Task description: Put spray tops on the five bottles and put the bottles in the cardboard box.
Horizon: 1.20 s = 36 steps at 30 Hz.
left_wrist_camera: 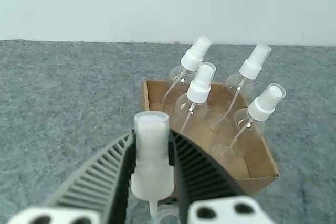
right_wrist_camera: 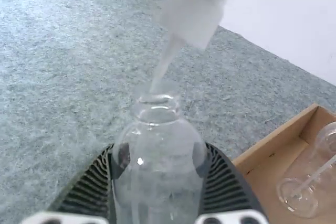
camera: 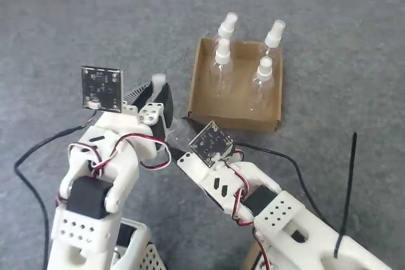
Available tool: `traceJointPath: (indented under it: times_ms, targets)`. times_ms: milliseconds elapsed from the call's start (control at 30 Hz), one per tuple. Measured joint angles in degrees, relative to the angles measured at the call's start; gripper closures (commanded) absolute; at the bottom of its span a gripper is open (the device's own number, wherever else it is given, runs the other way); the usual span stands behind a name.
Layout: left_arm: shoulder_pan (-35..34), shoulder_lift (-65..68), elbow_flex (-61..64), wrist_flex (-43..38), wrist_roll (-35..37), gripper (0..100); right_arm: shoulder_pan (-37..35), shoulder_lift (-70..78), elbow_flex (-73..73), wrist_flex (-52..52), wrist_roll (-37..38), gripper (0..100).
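My left gripper [left_wrist_camera: 152, 142] is shut on a white spray top [left_wrist_camera: 152, 153], held upright with its dip tube pointing down. Directly below it, my right gripper [right_wrist_camera: 157, 163] is shut on a clear open bottle [right_wrist_camera: 157, 156]. The spray top [right_wrist_camera: 191, 11] hangs just above the bottle's neck, and its tube reaches into the mouth. In the high view the left gripper [camera: 158, 96] with the spray top [camera: 159, 80] stands just left of the cardboard box [camera: 234, 120]. Several clear bottles [camera: 262, 77] with white spray tops stand inside the box [left_wrist_camera: 257, 181].
Grey carpet [camera: 76, 36] covers the table around the box. Black cables [camera: 297, 169] trail over the carpet beside both arms. A box corner [right_wrist_camera: 273, 145] and the base of a bottle in it lie close behind the held bottle.
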<state>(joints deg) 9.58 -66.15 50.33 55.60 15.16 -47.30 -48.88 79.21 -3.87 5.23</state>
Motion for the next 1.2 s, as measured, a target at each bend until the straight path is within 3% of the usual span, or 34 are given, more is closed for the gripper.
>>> traceJointPath:
  times_ms: [300, 500, 800, 1000, 1200]
  targets:
    - [2.6, 0.1, 0.2, 0.0, -0.4, 98, 0.4, 0.0, 0.4, -1.8, -8.4, 99.3]
    - [2.6, 0.1, 0.2, 0.2, -0.5, 87, 1.5, 0.0, 0.4, -2.1, -8.7, 99.3]
    - [2.3, 0.1, -3.6, 0.2, -4.2, 89, 2.4, 0.0, 0.4, -2.1, -8.7, 99.3]
    - [-3.5, 0.1, -6.8, 0.2, -6.2, 90, 2.4, 0.0, 0.4, -2.1, -8.7, 99.3]
    - [-4.7, 5.5, -6.9, 0.2, -6.6, 91, 2.4, 0.0, 0.8, -2.1, -8.7, 99.3]
